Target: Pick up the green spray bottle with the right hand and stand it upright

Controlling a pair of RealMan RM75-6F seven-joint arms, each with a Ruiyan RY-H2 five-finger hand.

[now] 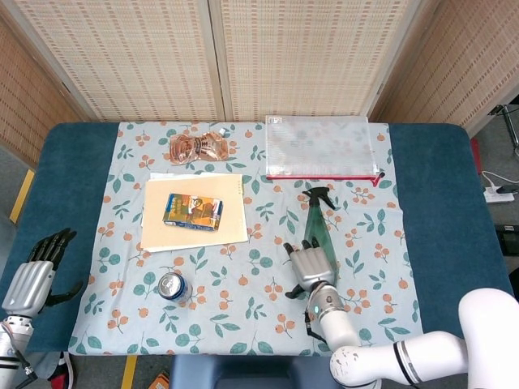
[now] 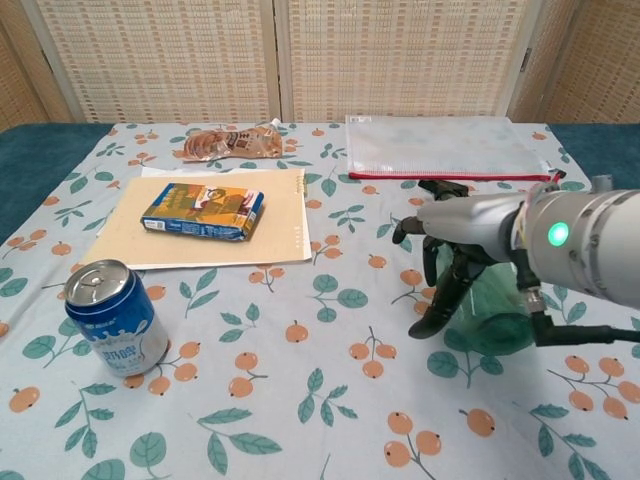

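Note:
The green spray bottle (image 1: 315,225) lies on its side on the floral cloth, its black nozzle (image 1: 315,195) pointing toward the far edge. My right hand (image 1: 310,268) is at the bottle's base end with its fingers spread over the body and nothing gripped. In the chest view the right hand (image 2: 455,248) arches over the green bottle (image 2: 495,320), thumb pointing down at the bottle's left side. My left hand (image 1: 36,264) hovers over the table's near-left corner, fingers apart and holding nothing.
A blue can (image 1: 173,285) stands near the front left. A snack box (image 1: 193,210) lies on a tan folder (image 1: 231,223). At the back are a clear zip pouch (image 1: 320,147) and a snack bag (image 1: 199,147).

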